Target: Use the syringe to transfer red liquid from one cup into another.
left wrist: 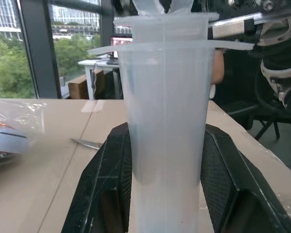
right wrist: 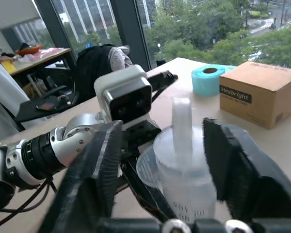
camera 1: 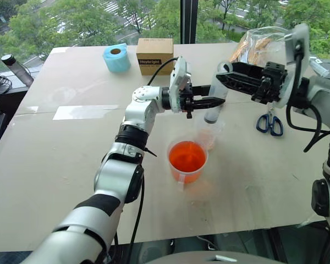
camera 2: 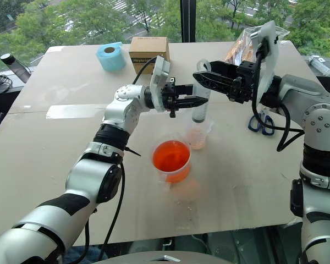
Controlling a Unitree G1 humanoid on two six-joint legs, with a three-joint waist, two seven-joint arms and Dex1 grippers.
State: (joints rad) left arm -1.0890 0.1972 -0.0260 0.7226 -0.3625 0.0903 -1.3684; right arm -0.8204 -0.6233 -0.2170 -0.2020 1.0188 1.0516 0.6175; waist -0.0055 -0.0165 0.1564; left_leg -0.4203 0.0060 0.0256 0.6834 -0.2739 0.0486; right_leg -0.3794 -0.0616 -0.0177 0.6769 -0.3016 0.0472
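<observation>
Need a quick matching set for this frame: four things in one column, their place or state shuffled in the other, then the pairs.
Things
1. syringe
2. orange cup
3. clear beaker
4. scissors

Place or state
A. flat on the table under the right arm
B. held upright by the left gripper
C. full of red liquid
D. directly below the syringe tip

Pairs: 1-B, 2-C, 3-D, 4-A

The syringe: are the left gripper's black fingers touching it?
Touching. The left wrist view shows both black fingers pressed against the sides of the syringe, no gap on either side.
</observation>
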